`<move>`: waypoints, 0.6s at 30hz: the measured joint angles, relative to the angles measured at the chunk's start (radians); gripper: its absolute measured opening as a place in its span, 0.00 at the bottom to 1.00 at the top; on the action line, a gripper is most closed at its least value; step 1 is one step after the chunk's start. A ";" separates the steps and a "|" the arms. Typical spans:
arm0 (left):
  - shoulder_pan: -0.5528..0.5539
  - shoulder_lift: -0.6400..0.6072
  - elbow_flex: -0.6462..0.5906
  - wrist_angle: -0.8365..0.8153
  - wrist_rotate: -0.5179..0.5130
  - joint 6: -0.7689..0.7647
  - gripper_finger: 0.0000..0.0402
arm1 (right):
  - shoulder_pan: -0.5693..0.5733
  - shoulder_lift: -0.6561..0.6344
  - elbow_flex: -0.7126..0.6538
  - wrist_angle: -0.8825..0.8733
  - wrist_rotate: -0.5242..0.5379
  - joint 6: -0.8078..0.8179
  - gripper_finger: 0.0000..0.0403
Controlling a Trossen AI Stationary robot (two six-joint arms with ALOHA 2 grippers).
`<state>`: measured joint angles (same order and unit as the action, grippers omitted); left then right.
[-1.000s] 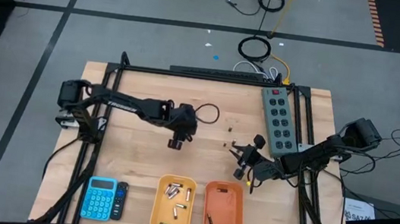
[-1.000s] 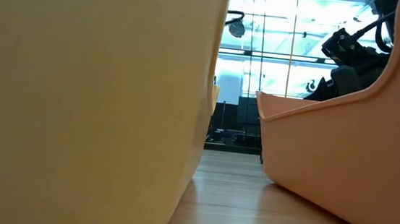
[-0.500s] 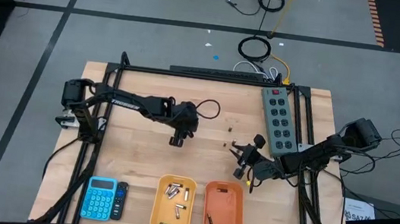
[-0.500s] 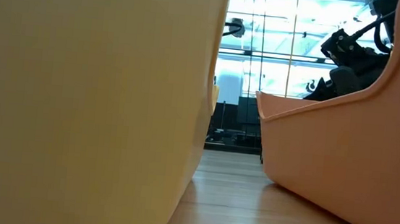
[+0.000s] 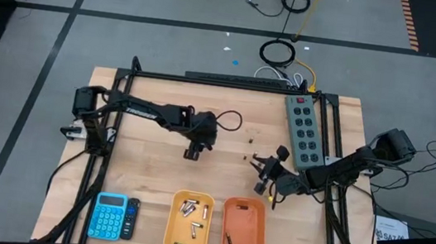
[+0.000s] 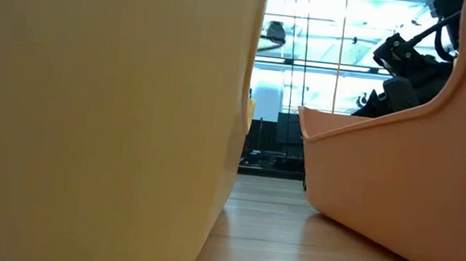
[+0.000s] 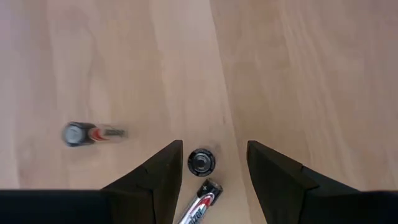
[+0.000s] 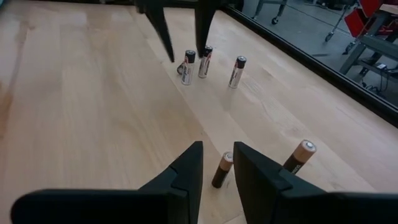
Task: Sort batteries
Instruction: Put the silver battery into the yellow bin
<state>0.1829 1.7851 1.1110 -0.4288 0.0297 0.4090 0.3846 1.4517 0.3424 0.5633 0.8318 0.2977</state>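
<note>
Two bins, yellow [image 5: 190,222] and orange [image 5: 244,227], already hold some batteries. Our left gripper [image 7: 211,168] hangs spread over three upright batteries [image 8: 199,62] mid-surface [image 5: 153,172], so we judge it must lower and pinch one. Our right gripper [image 8: 216,165], slightly parted and empty, waits beside two others [image 8: 298,155].

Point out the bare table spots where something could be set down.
Bare wood lies between the blue calculator and the left gripper, and left of the grey power strip. It is crowded at the front, around the yellow bin and orange bin.
</note>
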 joint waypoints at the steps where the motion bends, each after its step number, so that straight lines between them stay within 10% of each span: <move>1: 0.000 0.016 0.016 -0.017 -0.003 0.001 0.47 | -0.004 0.000 0.000 0.002 0.000 0.000 0.20; 18: -0.003 0.174 0.170 -0.203 -0.032 0.050 0.47 | -0.008 0.000 0.000 -0.021 -0.026 0.002 0.20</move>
<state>0.1802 1.9587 1.2808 -0.6315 -0.0019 0.4585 0.3767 1.4517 0.3424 0.5423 0.8059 0.2996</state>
